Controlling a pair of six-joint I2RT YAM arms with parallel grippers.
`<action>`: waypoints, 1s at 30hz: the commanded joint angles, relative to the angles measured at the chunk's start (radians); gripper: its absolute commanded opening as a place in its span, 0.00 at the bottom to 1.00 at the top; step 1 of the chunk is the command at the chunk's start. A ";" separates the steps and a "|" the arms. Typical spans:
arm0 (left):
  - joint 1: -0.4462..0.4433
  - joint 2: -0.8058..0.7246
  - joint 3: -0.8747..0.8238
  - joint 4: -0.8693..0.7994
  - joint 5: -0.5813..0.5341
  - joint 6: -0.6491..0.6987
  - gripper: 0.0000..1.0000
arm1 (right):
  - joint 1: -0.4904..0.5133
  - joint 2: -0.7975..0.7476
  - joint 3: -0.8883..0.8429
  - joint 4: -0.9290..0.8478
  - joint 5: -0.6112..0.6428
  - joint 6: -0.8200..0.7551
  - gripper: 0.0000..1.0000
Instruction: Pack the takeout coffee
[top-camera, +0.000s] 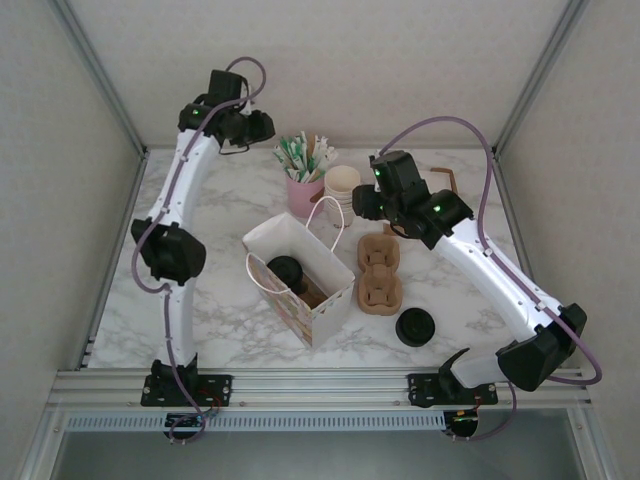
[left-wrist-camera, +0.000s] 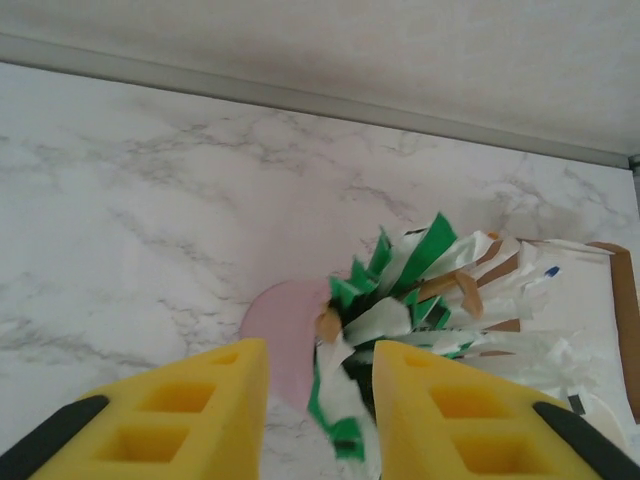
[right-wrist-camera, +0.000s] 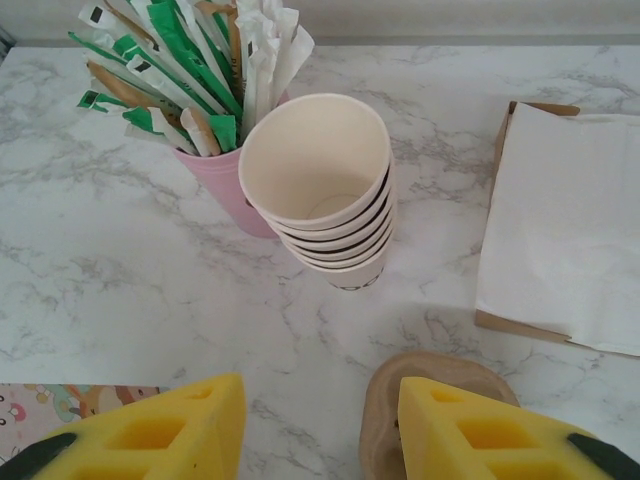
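Takeout coffee (top-camera: 287, 269): one, only black lid visible, body hidden inside paper bag (top-camera: 325, 315), one. Left tool (left-wrist-camera: 320, 352), right tool (right-wrist-camera: 322, 392): two, both released, empty, cropped near.

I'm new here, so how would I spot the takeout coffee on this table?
Look at the middle of the marble table, where a white paper bag with handles stands open. The coffee sits inside it: a cup capped with a round black lid. The other black lid lies loose on the table right of the bag, and the cream cups behind it have no lids.
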 joint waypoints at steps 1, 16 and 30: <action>-0.012 0.054 0.092 -0.090 0.043 0.014 0.31 | -0.006 -0.024 -0.016 0.014 -0.021 -0.014 0.45; -0.025 0.014 -0.013 -0.128 -0.016 0.047 0.20 | -0.007 -0.011 -0.026 0.019 -0.059 0.003 0.46; -0.026 0.005 -0.017 -0.124 -0.007 -0.015 0.05 | -0.006 -0.005 -0.023 0.023 -0.071 0.009 0.46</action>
